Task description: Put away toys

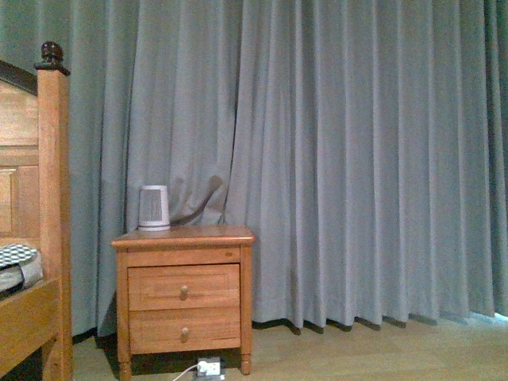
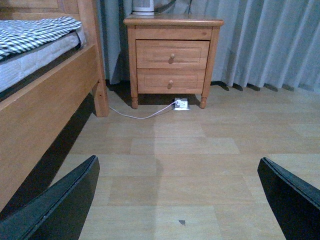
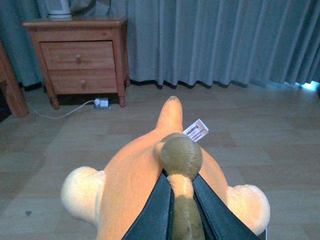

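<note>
- Containers — one low wooden bedside desk (image 1: 184,255) with two drawers, one above the other, each with a single round knob; both drawers are shut and their contents are not visible.
- On the desk top: one small white ribbed appliance (image 1: 154,208), upright, towards the rear left corner, just in front of the curtain.
- Task item: one orange-yellow plush animal toy (image 3: 135,175), fuzzy, with a rounded body and pale cream stubby limbs at either side; seen only in the right wrist view, out on the open floor side and well apart from the desk. Whether it rests on the floor or hangs above it cannot be told.
- Right jaws: closed narrowly on the toy's olive-brown stalk, just below its rounded olive knob (image 3: 181,156); the two black fingers (image 3: 155,210) press against the stalk from either side.
- A white printed label (image 3: 196,131) sticks out of the toy near its tapered end.
- Left jaws: spread wide, holding nothing; the arm is low over the pale wood plank floor (image 2: 200,150) and faces the desk.
- Surroundings — a wooden bed frame (image 2: 45,105) with black-and-white checked bedding (image 2: 30,32) stands beside the desk; a grey-blue pleated curtain (image 1: 357,159) fills the wall behind.
- Under the desk: a white power socket block (image 2: 181,104) on the floor, its white cable (image 2: 140,116) trailing towards the bed leg.
</note>
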Tool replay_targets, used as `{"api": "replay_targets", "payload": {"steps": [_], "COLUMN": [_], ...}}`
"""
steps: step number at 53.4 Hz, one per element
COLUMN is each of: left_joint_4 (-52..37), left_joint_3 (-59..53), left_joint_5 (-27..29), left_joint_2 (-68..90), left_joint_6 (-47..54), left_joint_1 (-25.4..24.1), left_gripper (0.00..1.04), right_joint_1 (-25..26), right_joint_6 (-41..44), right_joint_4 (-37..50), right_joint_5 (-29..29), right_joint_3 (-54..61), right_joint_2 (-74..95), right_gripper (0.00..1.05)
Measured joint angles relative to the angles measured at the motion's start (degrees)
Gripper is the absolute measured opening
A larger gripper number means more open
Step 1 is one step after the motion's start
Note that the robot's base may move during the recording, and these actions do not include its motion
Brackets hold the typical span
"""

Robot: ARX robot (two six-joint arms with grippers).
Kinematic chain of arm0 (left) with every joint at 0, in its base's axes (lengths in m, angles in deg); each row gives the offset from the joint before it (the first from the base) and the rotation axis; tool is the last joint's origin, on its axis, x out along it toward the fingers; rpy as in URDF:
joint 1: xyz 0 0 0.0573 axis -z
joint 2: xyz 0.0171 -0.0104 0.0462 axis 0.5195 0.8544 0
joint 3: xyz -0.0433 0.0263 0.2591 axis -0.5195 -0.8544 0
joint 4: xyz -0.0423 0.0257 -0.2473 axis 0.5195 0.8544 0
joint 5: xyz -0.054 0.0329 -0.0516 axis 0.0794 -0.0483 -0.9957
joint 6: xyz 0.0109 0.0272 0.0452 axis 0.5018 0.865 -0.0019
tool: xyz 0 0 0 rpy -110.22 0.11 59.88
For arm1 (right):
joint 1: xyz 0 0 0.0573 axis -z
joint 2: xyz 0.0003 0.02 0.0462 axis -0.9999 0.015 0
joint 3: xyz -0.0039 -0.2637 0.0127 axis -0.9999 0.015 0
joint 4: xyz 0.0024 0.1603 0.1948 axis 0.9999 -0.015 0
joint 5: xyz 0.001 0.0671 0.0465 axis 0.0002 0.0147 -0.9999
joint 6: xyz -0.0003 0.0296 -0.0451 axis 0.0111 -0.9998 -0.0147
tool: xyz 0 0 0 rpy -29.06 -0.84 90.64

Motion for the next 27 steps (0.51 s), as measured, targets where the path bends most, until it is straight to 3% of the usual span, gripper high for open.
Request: {"api": "replay_targets", "payload": {"steps": [27], "left_joint_4": [0.0], "left_joint_3": [0.0], "left_joint_5": [0.0], "left_joint_2": [0.0], "left_joint_6": [0.0], "left_joint_1": [0.0], "left_gripper": [0.98], "right_joint_1": [0.0], "right_joint_6": [0.0], "right_joint_4": [0.0], "right_joint_5": [0.0], "right_joint_3": [0.0], "right_joint_2": [0.0], "right_gripper": [0.06]}}
